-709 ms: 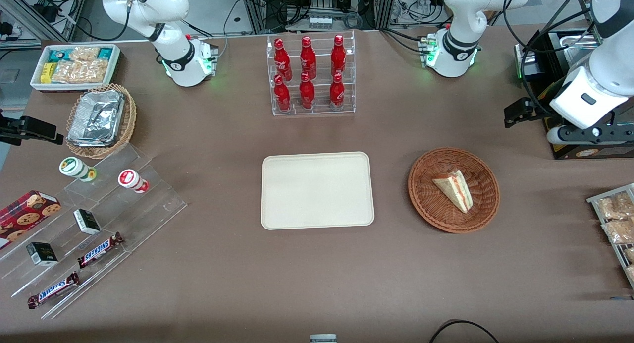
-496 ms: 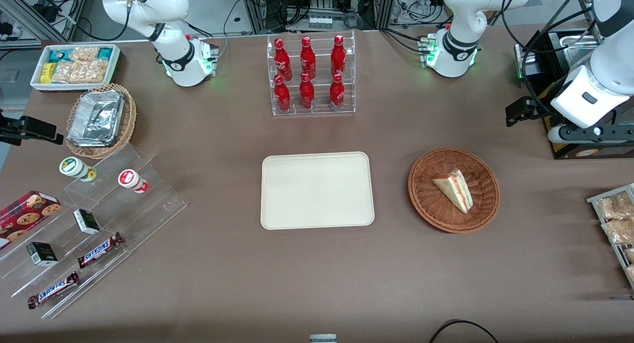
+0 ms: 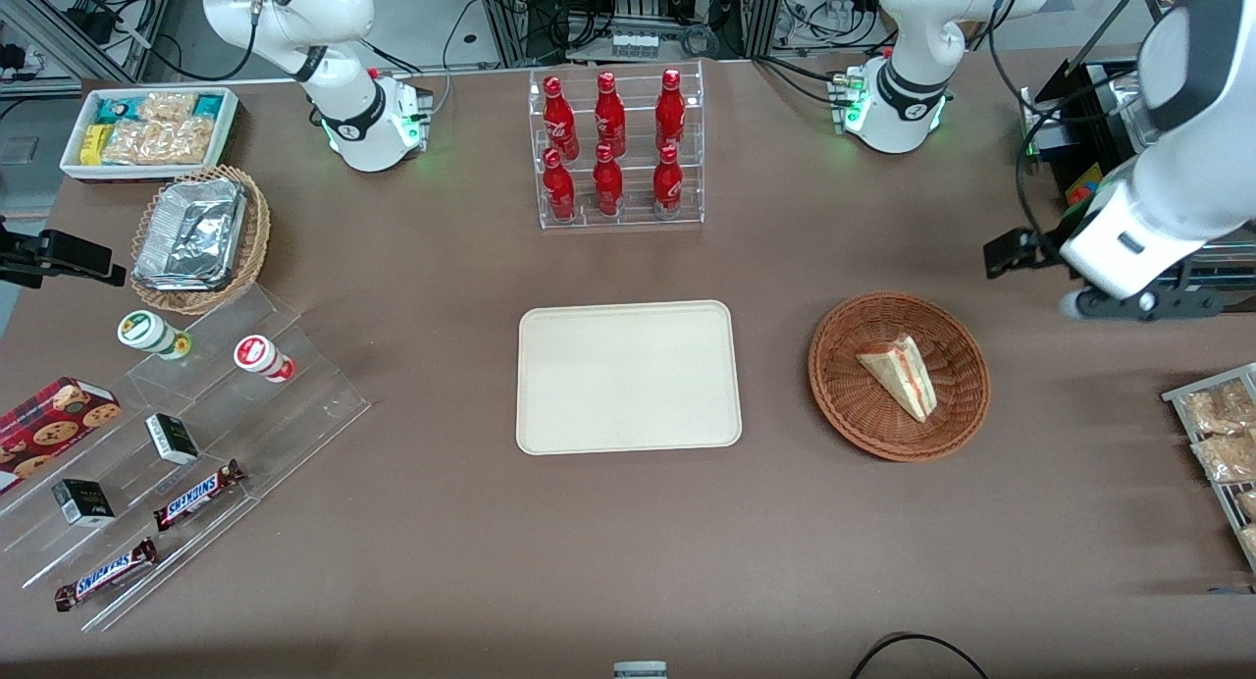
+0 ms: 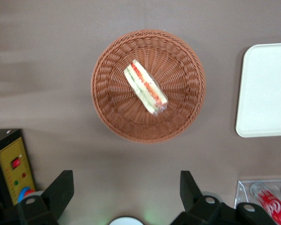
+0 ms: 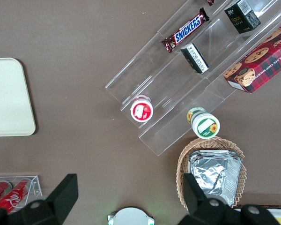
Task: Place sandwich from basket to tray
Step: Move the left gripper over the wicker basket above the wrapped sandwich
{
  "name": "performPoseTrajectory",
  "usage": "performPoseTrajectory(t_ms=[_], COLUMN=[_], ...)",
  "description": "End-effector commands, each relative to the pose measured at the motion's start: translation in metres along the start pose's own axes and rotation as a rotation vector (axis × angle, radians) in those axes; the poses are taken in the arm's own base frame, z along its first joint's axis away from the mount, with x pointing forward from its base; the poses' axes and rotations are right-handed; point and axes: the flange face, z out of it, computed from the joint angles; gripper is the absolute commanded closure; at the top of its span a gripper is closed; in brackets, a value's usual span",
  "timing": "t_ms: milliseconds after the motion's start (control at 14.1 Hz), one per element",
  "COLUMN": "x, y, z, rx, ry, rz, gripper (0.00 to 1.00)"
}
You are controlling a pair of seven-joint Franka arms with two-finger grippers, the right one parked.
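The sandwich (image 3: 901,375) (image 4: 145,86), a pale wedge with red and green filling, lies in the round reddish-brown basket (image 3: 849,394) (image 4: 178,112). The cream tray (image 3: 628,377) (image 4: 267,89) lies flat beside the basket, toward the parked arm's end, with nothing on it. My gripper (image 3: 1138,303) (image 4: 125,183) hangs open and empty high over the table. It is off the basket's rim toward the working arm's end and a little farther from the front camera than the basket. Both dark fingers (image 4: 61,187) stand wide apart with only bare table between them.
A clear rack of red bottles (image 3: 618,149) stands farther from the front camera than the tray. A black box with a yellow panel (image 4: 14,168) sits near my gripper. A rack of snack bags (image 3: 1222,443) lies at the working arm's table edge.
My gripper and forearm have swung toward the basket and slightly nearer to the front camera. The sandwich, basket and tray have not moved.
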Motion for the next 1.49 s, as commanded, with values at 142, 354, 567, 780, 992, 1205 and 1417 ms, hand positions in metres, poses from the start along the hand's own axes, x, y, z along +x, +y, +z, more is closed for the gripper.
performPoseTrajectory(t_ms=[142,354,567,780,992,1205,1417], x=[-0.003,-0.005,-0.011,-0.013,-0.015,-0.02,-0.024], y=[0.003,0.003,0.005,0.024,0.03,0.033,0.032], z=[0.062,0.095,0.131,0.151,0.164,0.185,0.205], rx=[0.01,0.006,-0.003,-0.025,-0.051,-0.091,-0.12], ry=[0.044,0.084,0.134,0.176,0.199,0.232,0.243], rz=[0.001,-0.001,-0.089,-0.285,-0.472,-0.654,-0.799], gripper=[0.0,0.0,0.0,0.0,0.0,0.0,0.0])
